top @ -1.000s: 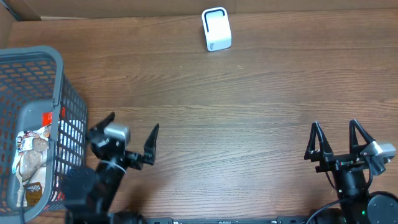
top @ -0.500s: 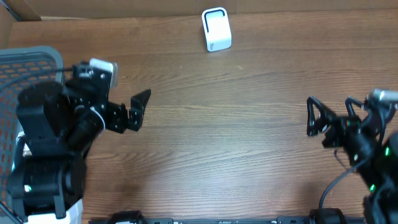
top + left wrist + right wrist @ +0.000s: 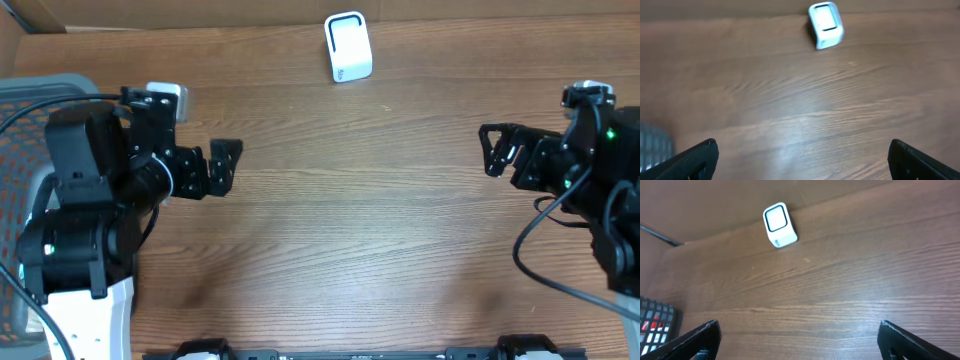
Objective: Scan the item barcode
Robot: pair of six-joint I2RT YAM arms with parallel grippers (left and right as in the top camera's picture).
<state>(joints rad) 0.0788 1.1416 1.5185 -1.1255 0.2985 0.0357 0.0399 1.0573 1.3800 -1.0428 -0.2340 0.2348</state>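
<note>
Wooden table: white scanner, grey basket

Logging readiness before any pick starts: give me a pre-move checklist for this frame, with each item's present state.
1. Left gripper open, nothing between its fingers: ok.
2. Right gripper open and empty: ok.
3. Scanner in sight at the far edge of the table, bare wood in front of it: ok.
4. Item to scan located: cannot tell; the left arm covers most of the basket from overhead.
5. Barcode side known: cannot tell; no barcode shows in any view.
</note>
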